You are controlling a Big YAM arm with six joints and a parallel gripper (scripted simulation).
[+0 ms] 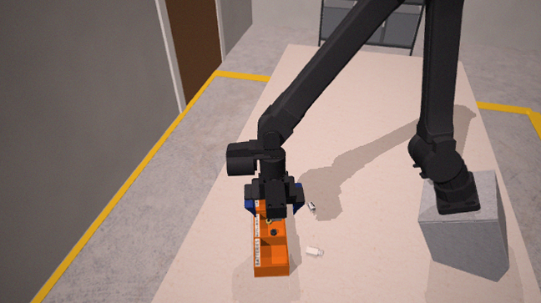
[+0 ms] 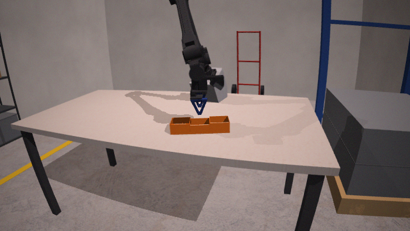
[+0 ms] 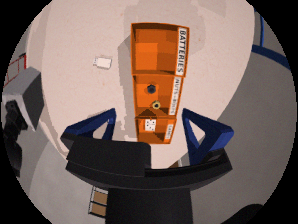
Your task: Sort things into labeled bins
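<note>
In the wrist view, a dark nut-like piece (image 1: 273, 231) (image 3: 151, 89) and a brass ring-shaped piece (image 1: 268, 222) (image 3: 156, 105) are seen in the middle orange bin (image 1: 286, 228) (image 2: 200, 129) (image 3: 135, 96), hidden in the exterior view; the blue-fingered gripper (image 1: 275, 210) (image 2: 199, 112) (image 3: 149, 111) is spread wide.

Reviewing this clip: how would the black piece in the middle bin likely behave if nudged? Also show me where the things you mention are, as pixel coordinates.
The black piece (image 1: 273, 231) (image 3: 151, 89) looks compact and chunky, so probably stiff. Its angular-looking outline suggests it would slide rather than roll far. The orange bin's walls (image 1: 272, 271) (image 3: 133, 50) would likely stop it.
</note>
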